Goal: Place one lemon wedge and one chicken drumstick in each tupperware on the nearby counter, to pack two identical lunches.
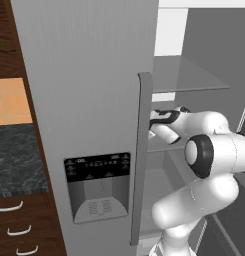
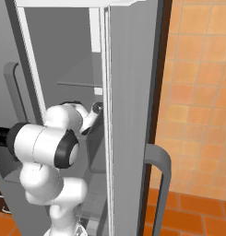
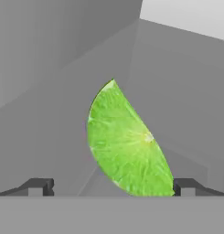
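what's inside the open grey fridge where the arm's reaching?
A bright green citrus wedge lies between the open gripper fingertips. Grey fridge shelves show; the arm covers the rest.

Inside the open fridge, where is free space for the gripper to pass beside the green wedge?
Bare grey fridge floor lies left of the green citrus wedge, toward the left wall. On the right, the room is narrower: the wedge reaches almost to the right fingertip of the open gripper.

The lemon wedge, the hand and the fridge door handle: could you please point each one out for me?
lemon wedge [image 3: 127, 141], hand view, cut green face.
hand [image 3: 111, 187], hand view, midway between its fingertips.
fridge door handle [image 1: 142, 150], left base view, vertical bar.
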Tool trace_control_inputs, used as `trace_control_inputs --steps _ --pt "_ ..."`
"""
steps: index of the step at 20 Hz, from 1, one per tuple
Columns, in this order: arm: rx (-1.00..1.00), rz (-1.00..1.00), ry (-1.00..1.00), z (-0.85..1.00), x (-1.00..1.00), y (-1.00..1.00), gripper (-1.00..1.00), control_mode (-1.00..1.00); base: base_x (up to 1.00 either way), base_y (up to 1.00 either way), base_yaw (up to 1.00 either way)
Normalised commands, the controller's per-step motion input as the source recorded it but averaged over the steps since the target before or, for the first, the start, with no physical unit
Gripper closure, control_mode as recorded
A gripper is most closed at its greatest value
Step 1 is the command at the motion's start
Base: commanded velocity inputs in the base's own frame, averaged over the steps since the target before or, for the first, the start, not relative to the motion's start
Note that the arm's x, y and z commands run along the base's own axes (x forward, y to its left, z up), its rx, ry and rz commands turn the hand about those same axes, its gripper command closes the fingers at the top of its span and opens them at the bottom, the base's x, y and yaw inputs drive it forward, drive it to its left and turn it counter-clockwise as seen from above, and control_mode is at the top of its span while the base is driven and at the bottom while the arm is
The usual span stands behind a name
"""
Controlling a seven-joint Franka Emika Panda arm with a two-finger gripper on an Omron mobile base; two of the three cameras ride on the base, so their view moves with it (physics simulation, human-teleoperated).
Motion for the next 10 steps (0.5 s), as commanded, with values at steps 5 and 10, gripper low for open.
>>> trace_control_inputs --steps 5,10 --pt "0.0 0.05 0.0 -0.3 0.4 0.0 -1.0 -1.0 0.0 0.0 0.0" --pt "0.0 0.02 0.0 -0.54 0.37 0.1 1.0 -1.0 0.0 0.0 0.0"
